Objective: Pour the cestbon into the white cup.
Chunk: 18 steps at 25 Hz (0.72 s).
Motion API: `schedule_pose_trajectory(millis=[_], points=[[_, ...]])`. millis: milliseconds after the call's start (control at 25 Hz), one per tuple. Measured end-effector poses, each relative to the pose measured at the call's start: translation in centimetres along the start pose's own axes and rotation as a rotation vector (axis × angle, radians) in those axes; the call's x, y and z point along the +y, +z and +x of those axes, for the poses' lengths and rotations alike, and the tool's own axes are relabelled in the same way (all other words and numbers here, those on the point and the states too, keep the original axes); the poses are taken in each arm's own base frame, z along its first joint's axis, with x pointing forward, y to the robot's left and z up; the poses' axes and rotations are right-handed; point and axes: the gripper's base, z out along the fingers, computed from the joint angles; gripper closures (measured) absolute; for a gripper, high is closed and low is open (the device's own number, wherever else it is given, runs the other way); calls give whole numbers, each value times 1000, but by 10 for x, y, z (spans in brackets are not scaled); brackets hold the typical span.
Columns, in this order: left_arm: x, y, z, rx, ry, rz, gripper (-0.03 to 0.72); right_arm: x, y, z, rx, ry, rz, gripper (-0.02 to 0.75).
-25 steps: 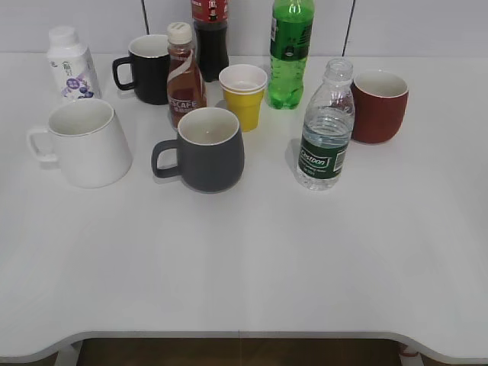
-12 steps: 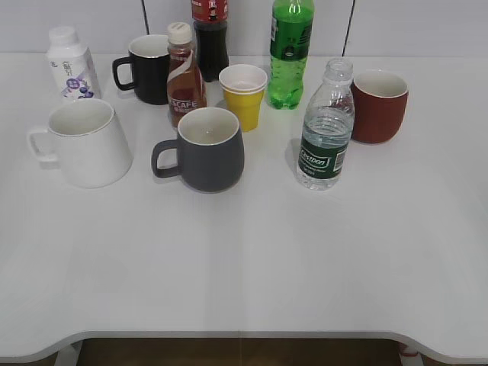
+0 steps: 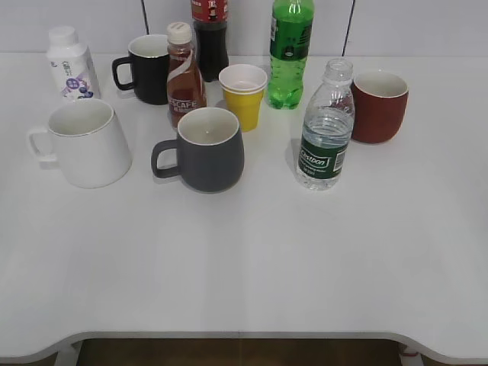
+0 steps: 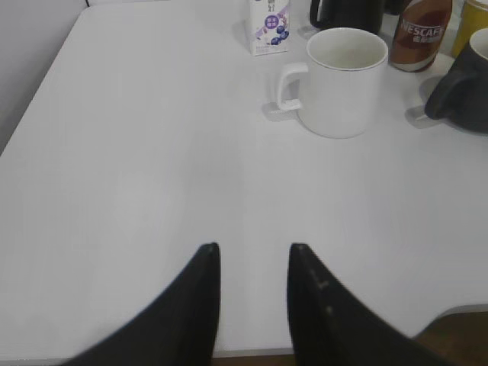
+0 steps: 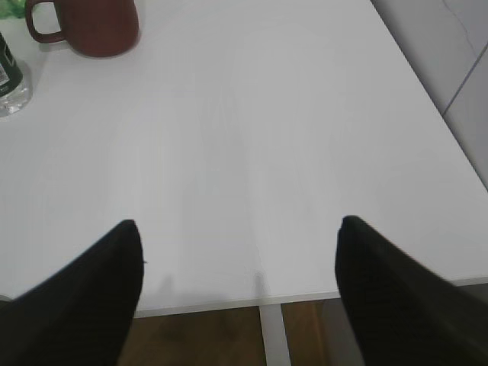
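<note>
Upright, uncapped cestbon [image 3: 326,130], green-labelled, ribbed.

**Looks like a lab test bench, not a kitchen**

Plain white table [image 3: 252,259] with rounded front corners, pushed up against bare white wall panels [image 3: 427,27] with dark seams. Brown floor [image 5: 213,339] visible past the table edge. Random mix of mugs and drink bottles lined up like test props, e.g. dark grey mug [image 3: 206,149] and green soda bottle [image 3: 289,52]. No sink, stove or shelves anywhere.
</note>
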Motion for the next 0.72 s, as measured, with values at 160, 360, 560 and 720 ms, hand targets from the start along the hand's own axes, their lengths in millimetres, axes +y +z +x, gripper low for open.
schedule_pose_trajectory(millis=[160,360,560,720], points=[[0,-5,-12,-114,0,-2,458,0,0,0,0,0,0,149],[0,-17,-57,-615,-4,0,458,0,0,0,0,0,0,149],[0,10,-84,-774,0,-2,458,0,0,0,0,0,0,149],[0,62,-95,-604,12,-2,458,0,0,0,0,0,0,149]])
